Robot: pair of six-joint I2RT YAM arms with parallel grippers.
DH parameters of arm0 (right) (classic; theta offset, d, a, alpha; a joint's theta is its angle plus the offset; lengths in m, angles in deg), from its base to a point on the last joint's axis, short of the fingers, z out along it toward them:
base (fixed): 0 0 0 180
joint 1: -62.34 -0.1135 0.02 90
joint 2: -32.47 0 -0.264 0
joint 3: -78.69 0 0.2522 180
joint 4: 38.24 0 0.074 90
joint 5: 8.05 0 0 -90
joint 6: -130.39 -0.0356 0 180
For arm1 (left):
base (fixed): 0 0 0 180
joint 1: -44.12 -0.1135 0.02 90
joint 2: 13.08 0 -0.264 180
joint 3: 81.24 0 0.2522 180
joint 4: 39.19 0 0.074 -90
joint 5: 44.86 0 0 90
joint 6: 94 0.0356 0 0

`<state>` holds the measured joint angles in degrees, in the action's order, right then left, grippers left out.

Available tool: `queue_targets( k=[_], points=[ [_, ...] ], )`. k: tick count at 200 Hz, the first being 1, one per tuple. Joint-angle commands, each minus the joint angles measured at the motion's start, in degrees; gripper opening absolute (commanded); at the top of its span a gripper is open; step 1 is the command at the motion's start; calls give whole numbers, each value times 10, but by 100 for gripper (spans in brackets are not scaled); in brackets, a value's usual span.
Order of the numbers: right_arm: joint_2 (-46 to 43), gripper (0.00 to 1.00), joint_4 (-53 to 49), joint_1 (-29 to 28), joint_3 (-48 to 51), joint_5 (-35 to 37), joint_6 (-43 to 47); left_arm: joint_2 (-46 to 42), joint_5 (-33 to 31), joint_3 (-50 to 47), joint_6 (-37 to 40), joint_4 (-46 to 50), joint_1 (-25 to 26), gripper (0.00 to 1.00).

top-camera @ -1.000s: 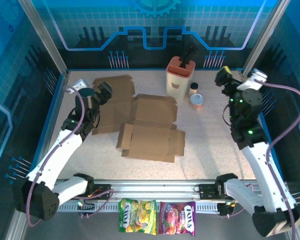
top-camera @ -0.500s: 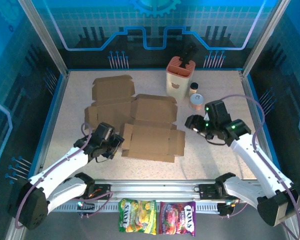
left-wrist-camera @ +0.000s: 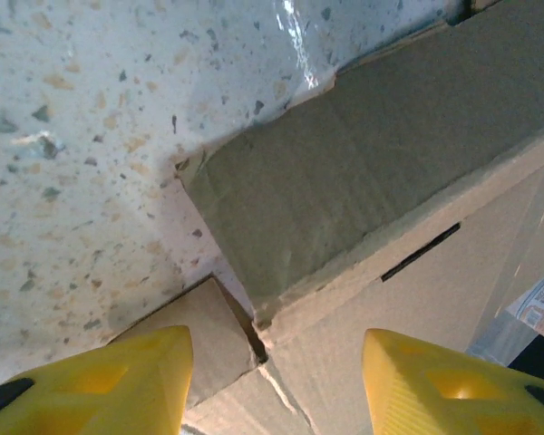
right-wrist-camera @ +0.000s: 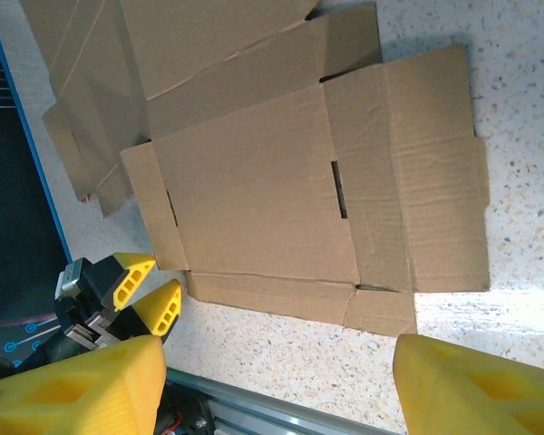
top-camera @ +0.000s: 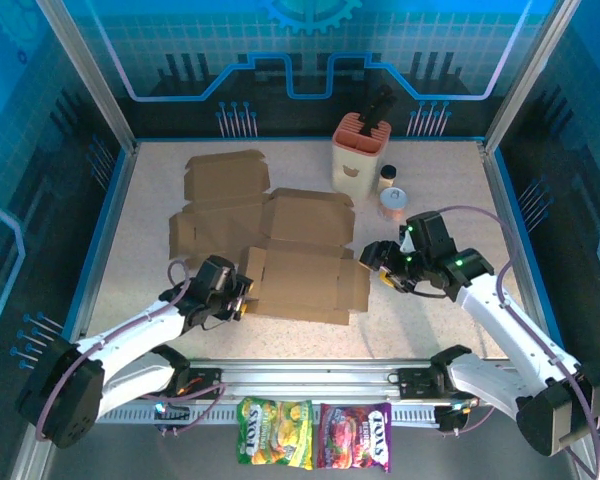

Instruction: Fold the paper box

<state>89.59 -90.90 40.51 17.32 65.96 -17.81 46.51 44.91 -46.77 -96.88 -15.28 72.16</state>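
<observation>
While its yellow fingers (left-wrist-camera: 118, 372) stood apart, the left pincer (top-camera: 242, 298) sat low at the near left corner of the flat paper box (top-camera: 305, 283), with a side flap lying just ahead of the gap. Across the box, the right pincer (top-camera: 375, 260) hung open too, just beside its right edge. The box lay unfolded on the speckled counter (top-camera: 430, 320), against more cardboard blanks (top-camera: 225, 195) behind it.

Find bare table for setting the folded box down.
Free: far right corner, between pink holder and table edge; near strip between cardboard blank and front rail. Crowded: centre-left, overlapping cardboard, left gripper and right gripper at the blank's ends.
</observation>
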Motion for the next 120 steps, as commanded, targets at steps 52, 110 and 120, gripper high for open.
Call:
queue_targets(
  k=[52,110,120],
  points=[
    [-2,68,29,-7,16,-35,-26,26,-33,-21,26,-86,4,33],
    [-13,66,37,-12,29,-40,-65,8,-38,-22,43,-74,5,11],
    [-14,66,37,-17,30,-39,-78,6,-38,-16,47,-66,6,8]
  ],
)
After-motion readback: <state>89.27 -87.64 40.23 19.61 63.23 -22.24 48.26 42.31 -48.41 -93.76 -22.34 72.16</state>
